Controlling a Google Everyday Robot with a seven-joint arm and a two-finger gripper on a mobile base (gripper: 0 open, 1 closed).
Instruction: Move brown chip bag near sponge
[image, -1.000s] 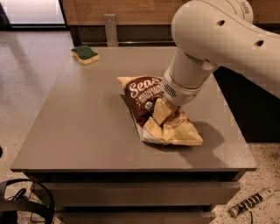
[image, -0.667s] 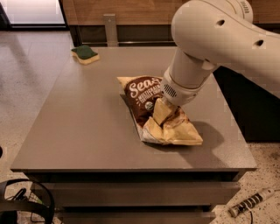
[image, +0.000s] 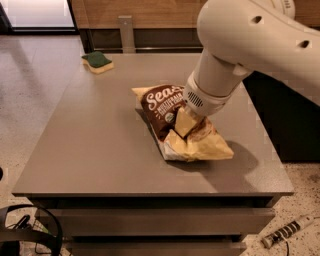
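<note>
Spanning most of the view, a grey table (image: 100, 150) stands on speckled floor (image: 30, 90) before a wood-panelled wall (image: 150, 12). A white robot arm (image: 250, 45) reaches down mid-table, where its gripper (image: 186, 122) pinches the crumpled brown chip bag (image: 160, 107) lying beneath the fingers. The sponge (image: 97, 62) sits well apart, far behind and left of them.

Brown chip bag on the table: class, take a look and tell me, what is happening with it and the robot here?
A white robot arm reaches down from the right, and its pincer is down on the middle of the brown chip bag. The bag lies crumpled near the centre of the grey table. The sponge sits well apart from it, at the table's far left corner, so the bag has not yet been brought near it.
</note>
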